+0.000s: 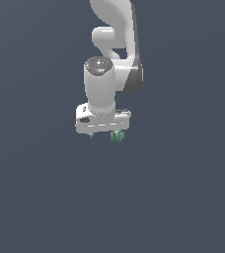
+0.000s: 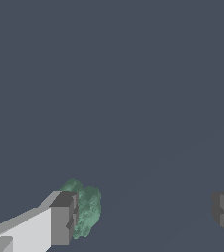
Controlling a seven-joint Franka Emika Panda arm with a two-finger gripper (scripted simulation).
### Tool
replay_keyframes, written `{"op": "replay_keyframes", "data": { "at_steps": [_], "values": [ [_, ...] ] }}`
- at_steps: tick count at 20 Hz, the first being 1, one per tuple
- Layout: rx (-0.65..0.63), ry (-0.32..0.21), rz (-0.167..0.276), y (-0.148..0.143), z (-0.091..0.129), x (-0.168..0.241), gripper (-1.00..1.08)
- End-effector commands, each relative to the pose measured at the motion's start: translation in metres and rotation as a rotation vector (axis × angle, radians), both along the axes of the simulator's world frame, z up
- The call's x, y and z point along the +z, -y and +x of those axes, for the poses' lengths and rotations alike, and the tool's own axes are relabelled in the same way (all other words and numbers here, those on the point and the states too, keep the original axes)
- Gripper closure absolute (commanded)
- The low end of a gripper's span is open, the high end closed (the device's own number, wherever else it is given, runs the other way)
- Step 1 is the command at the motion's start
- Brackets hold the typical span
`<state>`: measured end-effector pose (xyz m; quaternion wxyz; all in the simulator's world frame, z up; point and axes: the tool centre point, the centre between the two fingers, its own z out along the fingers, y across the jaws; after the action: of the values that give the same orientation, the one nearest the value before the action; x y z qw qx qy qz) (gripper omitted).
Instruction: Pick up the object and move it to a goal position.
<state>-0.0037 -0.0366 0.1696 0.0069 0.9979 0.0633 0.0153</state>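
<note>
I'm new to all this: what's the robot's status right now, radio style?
Gripper open, jaws wide apart. Green object beside one finger, not clamped. Nothing seen in the way.

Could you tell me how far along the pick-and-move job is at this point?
Done: the arm has brought the gripper down to the green object. In hand: the jaws are wide open, with the object right beside one finger and far from the other, so it is not gripped. Left: closing on it, lifting, and carrying it to the goal, which neither view shows.
</note>
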Motion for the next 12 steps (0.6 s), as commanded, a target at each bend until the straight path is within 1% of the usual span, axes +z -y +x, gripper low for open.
{"op": "replay_keyframes", "data": {
  "at_steps": [1,12],
  "values": [
    [0.057,-0.003,-0.002,-0.003,-0.004,-0.004,-0.92],
    [0.384,-0.017,-0.010,-0.020,-0.024,-0.027,-0.92]
  ]
}}
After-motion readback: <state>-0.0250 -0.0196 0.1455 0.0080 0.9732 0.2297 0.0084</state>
